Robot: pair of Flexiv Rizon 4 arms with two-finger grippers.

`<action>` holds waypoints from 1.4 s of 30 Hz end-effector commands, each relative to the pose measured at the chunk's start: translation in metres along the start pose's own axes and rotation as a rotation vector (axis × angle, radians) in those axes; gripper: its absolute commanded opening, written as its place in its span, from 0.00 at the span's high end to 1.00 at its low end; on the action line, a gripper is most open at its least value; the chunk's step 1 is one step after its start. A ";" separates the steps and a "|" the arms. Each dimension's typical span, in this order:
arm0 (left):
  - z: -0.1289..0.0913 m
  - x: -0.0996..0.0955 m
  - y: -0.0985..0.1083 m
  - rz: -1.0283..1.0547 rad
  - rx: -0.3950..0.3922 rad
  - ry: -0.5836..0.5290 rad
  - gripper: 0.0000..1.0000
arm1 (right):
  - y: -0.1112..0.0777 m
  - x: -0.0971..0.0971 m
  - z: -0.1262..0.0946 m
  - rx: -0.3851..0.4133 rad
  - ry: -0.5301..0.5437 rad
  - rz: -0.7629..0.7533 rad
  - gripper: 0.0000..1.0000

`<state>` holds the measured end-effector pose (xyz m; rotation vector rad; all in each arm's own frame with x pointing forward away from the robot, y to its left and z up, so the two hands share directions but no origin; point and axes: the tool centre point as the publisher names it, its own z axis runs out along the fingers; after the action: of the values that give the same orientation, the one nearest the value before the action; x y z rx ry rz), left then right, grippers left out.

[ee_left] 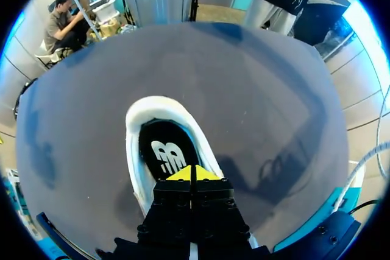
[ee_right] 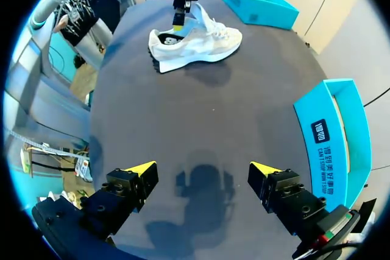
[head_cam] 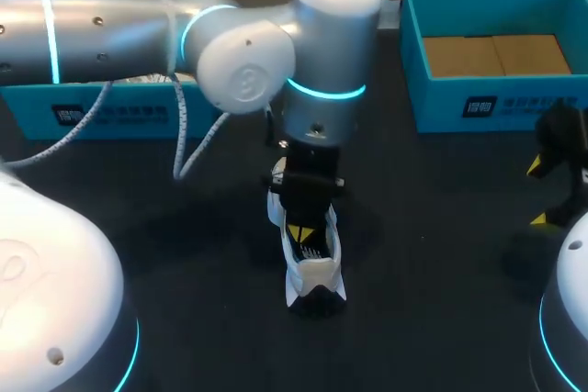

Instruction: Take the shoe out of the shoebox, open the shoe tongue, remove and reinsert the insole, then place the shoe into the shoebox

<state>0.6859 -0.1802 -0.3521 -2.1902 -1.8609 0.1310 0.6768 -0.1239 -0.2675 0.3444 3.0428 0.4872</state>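
Tips pressed flat together on the left gripper (ee_left: 191, 173), nothing visible between, set into the mouth of the white, soft-sided shoe (head_cam: 312, 273) on the dark table (head_cam: 441, 254). Just beneath, a smooth black insole (ee_left: 163, 153). Long axis running straight ahead of the fingers, rounded heel farthest. Spread wide, empty, well apart: right gripper (ee_right: 203, 170).
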 end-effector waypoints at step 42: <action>0.015 -0.005 -0.008 -0.037 -0.041 -0.048 1.00 | 0.000 0.002 0.001 0.003 -0.004 0.001 0.00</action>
<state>0.6804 -0.1898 -0.3746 -2.1776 -1.9313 0.1325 0.6764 -0.1241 -0.2679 0.3454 3.0414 0.4881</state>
